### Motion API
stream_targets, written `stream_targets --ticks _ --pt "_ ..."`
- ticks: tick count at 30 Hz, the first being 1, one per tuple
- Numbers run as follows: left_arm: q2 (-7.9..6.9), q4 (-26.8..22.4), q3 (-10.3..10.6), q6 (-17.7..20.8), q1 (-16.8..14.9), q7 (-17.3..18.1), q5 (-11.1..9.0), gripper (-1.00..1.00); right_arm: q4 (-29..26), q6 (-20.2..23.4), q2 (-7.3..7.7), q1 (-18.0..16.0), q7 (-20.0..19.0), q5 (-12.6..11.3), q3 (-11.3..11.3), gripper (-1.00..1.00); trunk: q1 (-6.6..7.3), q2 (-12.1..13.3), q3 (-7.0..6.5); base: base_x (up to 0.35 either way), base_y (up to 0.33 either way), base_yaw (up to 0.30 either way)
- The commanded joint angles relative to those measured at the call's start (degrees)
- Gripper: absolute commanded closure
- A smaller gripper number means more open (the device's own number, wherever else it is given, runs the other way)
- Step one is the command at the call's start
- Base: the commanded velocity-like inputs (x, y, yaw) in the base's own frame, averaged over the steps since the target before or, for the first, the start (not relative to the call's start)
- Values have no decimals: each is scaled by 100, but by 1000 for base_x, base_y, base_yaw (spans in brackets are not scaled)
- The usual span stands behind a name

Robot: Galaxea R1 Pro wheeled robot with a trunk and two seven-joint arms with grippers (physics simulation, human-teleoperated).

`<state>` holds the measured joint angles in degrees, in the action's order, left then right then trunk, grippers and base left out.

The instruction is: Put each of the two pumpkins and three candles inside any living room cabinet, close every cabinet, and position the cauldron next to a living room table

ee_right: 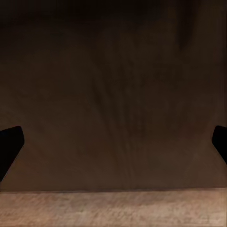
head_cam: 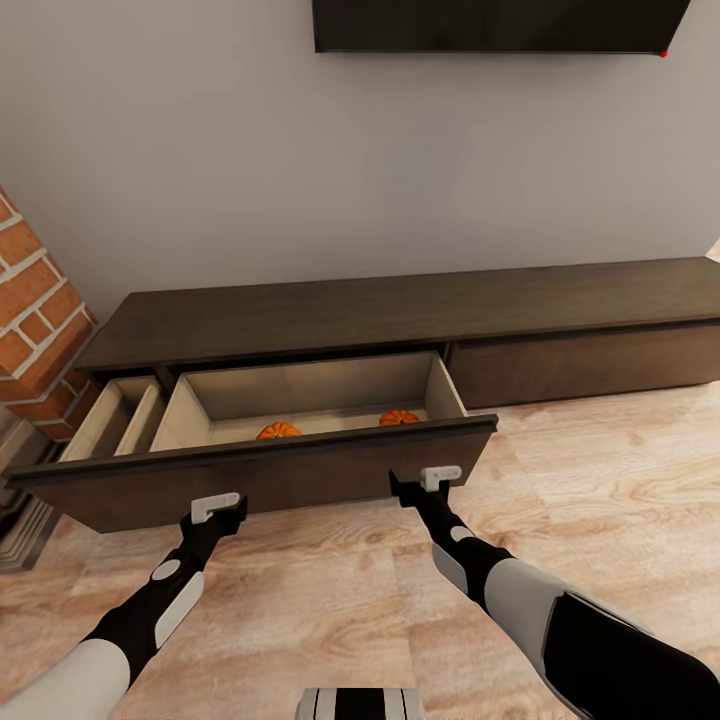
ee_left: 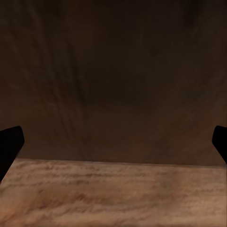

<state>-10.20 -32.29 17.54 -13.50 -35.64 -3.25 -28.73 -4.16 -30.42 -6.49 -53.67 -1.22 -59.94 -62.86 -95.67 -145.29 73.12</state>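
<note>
Plainly, the risk here is in the push. Both claws sit at the dark front panel [head_cam: 250, 480] of the pulled-out drawer [head_cam: 310, 395] of the cabinet [head_cam: 400, 315], the left claw [head_cam: 218, 512] near the panel's lower edge and the right claw [head_cam: 432, 484] toward its 3 o'clock end. In each wrist view the fingers [ee_left: 10, 144] stand wide apart at the frame's edges with bare panel between them, so both claws are spread and pinching nothing.

If one arm presses harder than the other, the long drawer could skew and bind on its runners. A claw riding this low could also slip under the panel onto the floor [head_cam: 560, 500] rather than push it. A quick shove might send the pumpkins rolling inside. Closing now may also be too soon, since I see no candles in the drawer, though its near part is hidden behind the panel.

Counts:
- Pumpkins: two, both in the drawer near its front wall, one [head_cam: 278, 431] at about 9 o'clock of the other [head_cam: 398, 417], well apart.
- Open compartments: two, the wide one and a narrower one [head_cam: 118, 415] at its 9 o'clock by the brick fireplace [head_cam: 35, 320].
- Closed panel: one [head_cam: 590, 360] at 3 o'clock.
- TV [head_cam: 500, 25]: one, at 12 o'clock on the wall.
</note>
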Motion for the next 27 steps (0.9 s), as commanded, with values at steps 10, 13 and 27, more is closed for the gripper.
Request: stream_targets --ticks 10,13,27 --pt "-7 -5 48 -166 16 -43 -45 -100 -24 -286 -10 -3 -15 -71 -34 -100 1 -2 4 0 0 0" --pt "-14 -6 42 -288 29 -44 -45 -100 -29 -400 -10 -3 -18 -137 -36 -100 1 -2 4 0 0 0" --pt "-70 -367 -31 -774 74 -44 -45 -100 -32 -709 -10 -3 -62 -256 -50 -100 -4 -4 48 0 0 0"
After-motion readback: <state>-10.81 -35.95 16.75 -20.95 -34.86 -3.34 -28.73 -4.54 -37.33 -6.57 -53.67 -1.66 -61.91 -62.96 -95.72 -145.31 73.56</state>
